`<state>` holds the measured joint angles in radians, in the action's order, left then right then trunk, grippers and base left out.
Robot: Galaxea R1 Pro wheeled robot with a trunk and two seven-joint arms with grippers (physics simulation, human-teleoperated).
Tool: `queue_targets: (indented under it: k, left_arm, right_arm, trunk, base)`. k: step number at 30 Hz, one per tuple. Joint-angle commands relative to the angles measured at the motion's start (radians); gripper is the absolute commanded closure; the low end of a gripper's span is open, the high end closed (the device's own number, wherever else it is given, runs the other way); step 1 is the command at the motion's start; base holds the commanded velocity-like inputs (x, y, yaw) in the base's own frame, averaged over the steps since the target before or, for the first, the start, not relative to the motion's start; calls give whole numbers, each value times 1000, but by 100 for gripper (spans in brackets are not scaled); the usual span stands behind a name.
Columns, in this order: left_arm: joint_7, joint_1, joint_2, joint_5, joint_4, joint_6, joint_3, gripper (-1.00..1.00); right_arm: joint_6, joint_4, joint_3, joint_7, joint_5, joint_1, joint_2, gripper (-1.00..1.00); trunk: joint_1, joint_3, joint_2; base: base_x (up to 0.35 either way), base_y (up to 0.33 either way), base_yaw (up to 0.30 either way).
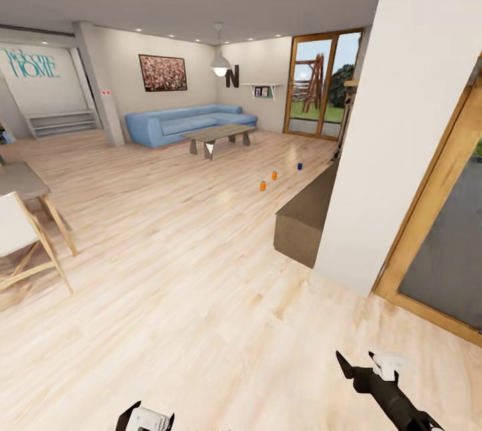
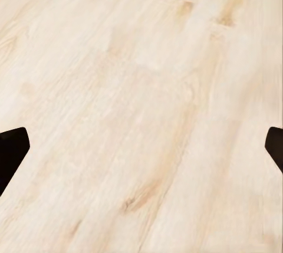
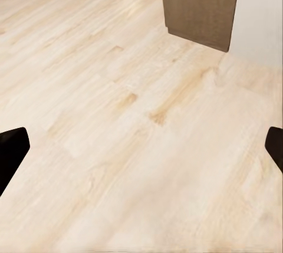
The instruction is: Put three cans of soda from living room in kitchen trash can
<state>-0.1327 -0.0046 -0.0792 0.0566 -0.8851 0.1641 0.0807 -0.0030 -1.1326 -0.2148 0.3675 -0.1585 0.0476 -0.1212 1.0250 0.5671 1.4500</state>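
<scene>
Head view gives me three soda cans on the wood floor (image 1: 167, 270) far ahead: two orange (image 1: 262, 185) (image 1: 274, 175), one blue (image 1: 299, 166), beyond a low brown block (image 1: 304, 217) and white wall (image 1: 402, 116), near the coffee table (image 1: 217, 133) and sofa (image 1: 184, 123). My left gripper (image 2: 141, 147) and right gripper (image 3: 141, 147) both hang spread wide over bare planks, holding nothing.

Head camera high, facing across the wood floor (image 1: 167, 270); both wrist cameras close above it.
</scene>
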Motion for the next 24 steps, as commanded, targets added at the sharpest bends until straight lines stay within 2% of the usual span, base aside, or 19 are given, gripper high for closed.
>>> queue_targets:
  k: [1, 5, 13, 24]
  left_arm:
    - [0, 0, 0, 0, 0, 0, 0, -100]
    - [-1, 0, 0, -6, 0, 7, -10, -100]
    - [-5, 0, 2, -2, 0, 9, -12, -100]
    - [-5, 0, 3, 3, 0, 9, -2, -100]
  right_arm:
    - [-1, 0, 0, 0, 0, 0, 0, -100]
    - [-1, 0, 0, -1, 0, 0, 1, -100]
    - [-3, 0, 0, 0, 1, 0, 1, -100]
    - [-4, 0, 0, -1, 0, 0, 0, -100]
  trunk:
    - [0, 1, 0]
    - [0, 3, 0]
    - [0, 9, 0]
    - [0, 17, 0]
  base:
    - [-98, -285, -221]
    - [-97, -248, -221]
    - [-20, -105, -221]
    - [-1, -267, -221]
